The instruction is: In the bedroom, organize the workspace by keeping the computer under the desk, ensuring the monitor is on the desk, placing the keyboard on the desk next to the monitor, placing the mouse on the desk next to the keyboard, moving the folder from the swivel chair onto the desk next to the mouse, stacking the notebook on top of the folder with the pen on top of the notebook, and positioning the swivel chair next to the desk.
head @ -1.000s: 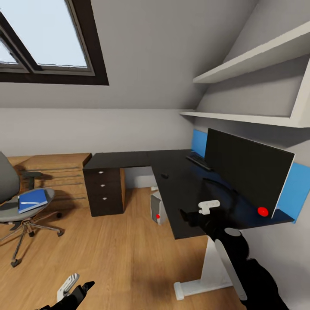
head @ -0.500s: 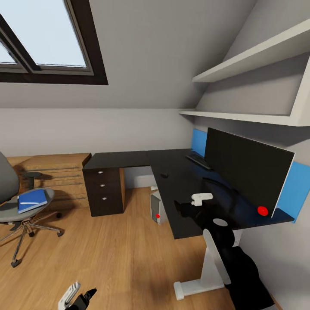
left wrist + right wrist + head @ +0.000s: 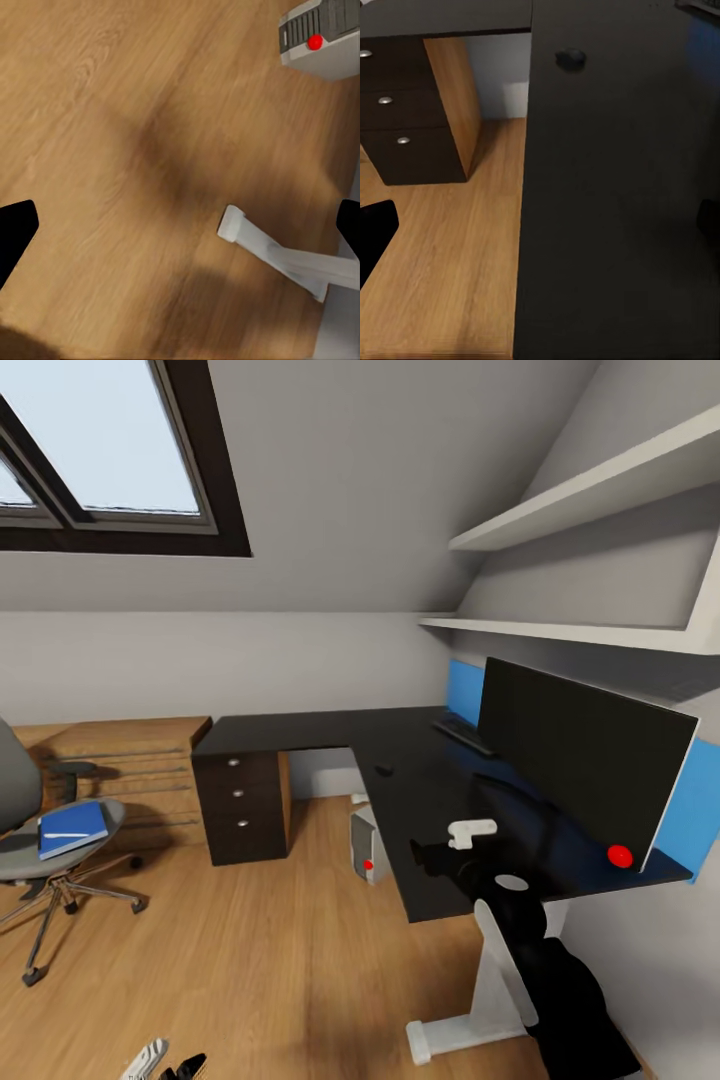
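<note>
The black L-shaped desk (image 3: pixel 400 745) carries the monitor (image 3: pixel 580 760) along its blue back panel, the keyboard (image 3: pixel 461 735) beyond it and the small dark mouse (image 3: pixel 382 768) near the front edge. Under the desk stands the computer (image 3: pixel 368 846), which the left wrist view shows too (image 3: pixel 322 34). At the far left, the grey swivel chair (image 3: pixel 25 855) holds the blue folder (image 3: pixel 72 828), crossed by a thin pale line. The notebook is out of view. My right gripper (image 3: pixel 450 842) hovers open over the desk's near end. My left gripper (image 3: pixel 167 1063) hangs open low above the floor.
A dark drawer unit (image 3: pixel 243 805) stands under the desk's left wing beside a wooden chest (image 3: pixel 130 760). The desk's white foot (image 3: pixel 277 251) lies on the floor near my left gripper. White shelves (image 3: pixel 580 630) overhang the monitor. Open wood floor (image 3: pixel 250 950) lies between chair and desk.
The left gripper has sunk toward the bottom edge of the head view. The right gripper has drifted a little left over the desk. The view has shifted slightly.
</note>
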Controlling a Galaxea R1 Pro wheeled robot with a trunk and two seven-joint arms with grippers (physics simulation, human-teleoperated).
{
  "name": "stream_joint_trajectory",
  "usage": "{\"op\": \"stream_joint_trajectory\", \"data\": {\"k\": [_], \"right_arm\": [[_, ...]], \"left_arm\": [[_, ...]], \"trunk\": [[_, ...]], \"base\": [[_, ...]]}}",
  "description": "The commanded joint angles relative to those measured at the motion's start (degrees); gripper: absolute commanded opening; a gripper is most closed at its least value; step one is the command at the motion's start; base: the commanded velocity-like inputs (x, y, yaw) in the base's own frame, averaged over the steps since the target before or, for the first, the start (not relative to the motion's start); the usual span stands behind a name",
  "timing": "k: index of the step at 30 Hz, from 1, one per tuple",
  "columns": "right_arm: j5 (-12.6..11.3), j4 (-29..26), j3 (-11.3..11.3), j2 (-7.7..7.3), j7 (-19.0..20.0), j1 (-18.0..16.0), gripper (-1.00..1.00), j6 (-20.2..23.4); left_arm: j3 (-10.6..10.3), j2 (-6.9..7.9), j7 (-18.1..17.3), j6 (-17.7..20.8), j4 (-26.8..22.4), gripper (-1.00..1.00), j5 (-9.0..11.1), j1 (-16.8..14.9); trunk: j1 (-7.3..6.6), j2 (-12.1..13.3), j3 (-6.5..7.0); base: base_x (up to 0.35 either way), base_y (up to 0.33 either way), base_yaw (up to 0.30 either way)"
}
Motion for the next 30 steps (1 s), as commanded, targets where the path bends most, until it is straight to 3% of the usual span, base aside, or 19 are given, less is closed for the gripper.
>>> {"op": "stream_joint_trajectory", "data": {"k": [1,3,4,5,9,30], "right_arm": [[-0.52,-0.39,0.08,-0.33,-0.10,0.29,1.00,0.56],[-0.40,-1.03,0.12,-0.97,0.54,0.93,1.00,1.21],[-0.37,-7.00,0.12,-2.91,6.11,5.49,1.00,2.11],[-0.34,-7.28,0.15,-3.00,6.28,5.63,1.00,2.16],[-0.26,-7.35,1.28,-3.03,6.25,5.68,1.00,2.18],[-0.12,-7.27,1.54,-3.03,5.99,5.68,1.00,2.09]], "left_arm": [[-0.11,0.39,-0.37,0.46,0.15,1.00,0.26,-0.36],[0.02,1.04,-1.01,1.11,0.32,1.00,-0.06,-1.01],[0.04,2.96,-1.77,8.24,0.34,1.00,-0.10,-9.14],[0.07,3.07,-1.87,8.58,0.39,1.00,-0.15,-9.51],[0.07,3.03,-1.90,8.76,0.45,1.00,-0.17,-9.64],[0.02,3.02,-1.87,8.79,0.47,1.00,-0.14,-9.65]], "trunk": [[0.02,-0.03,-0.07],[0.02,-0.03,-0.07],[0.02,-0.03,-0.07],[0.02,-0.03,-0.07],[0.02,-0.03,-0.07],[0.02,-0.03,-0.07]], "base": [[0.257,0.108,0.000],[0.291,0.121,0.000],[0.299,0.125,0.000],[0.307,0.129,0.000],[0.304,0.154,0.000],[0.207,0.269,0.000]]}}
